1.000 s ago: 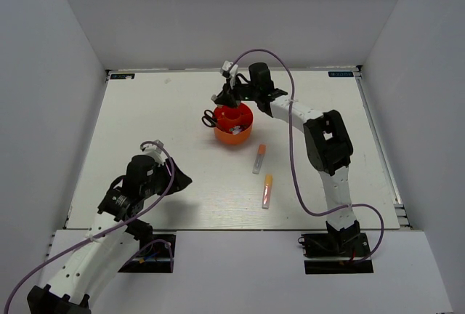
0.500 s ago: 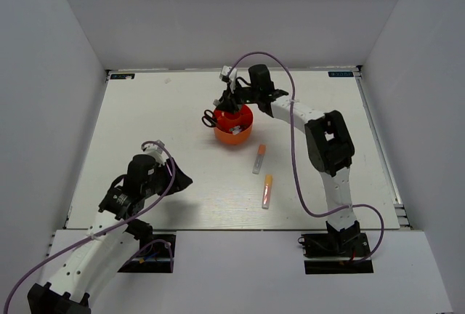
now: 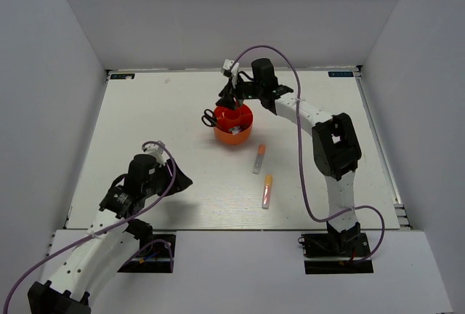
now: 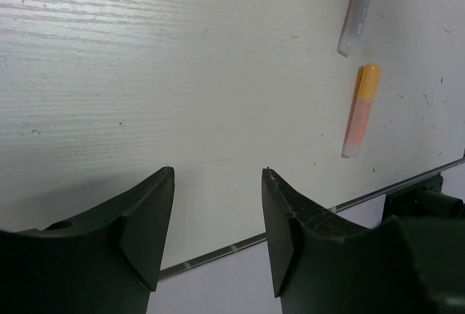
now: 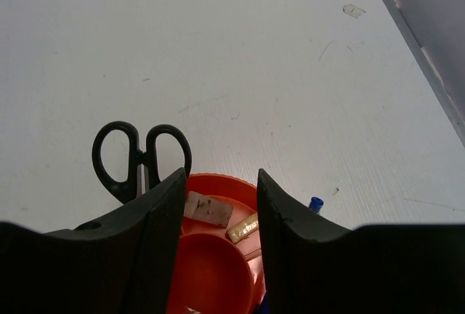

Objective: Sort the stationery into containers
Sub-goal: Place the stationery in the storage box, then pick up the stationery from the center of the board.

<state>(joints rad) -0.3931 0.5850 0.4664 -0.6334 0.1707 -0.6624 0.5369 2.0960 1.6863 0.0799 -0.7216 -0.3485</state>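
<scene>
The right arm's jaws stand apart and empty above the orange organiser (image 5: 218, 180), where the scissors (image 5: 139, 165) jut handles-first past its rim, seemingly too long to fit inside.

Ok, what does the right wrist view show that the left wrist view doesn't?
Only the right wrist view: the orange organiser, the black-handled scissors at its rim, a whitish piece and a tan block inside it, and a blue pen tip. Only the left wrist view: one orange-and-white marker and a second marker, lying apart near the table edge. Both: white table surface and an open, empty hand, the right hand and the left hand.
</scene>
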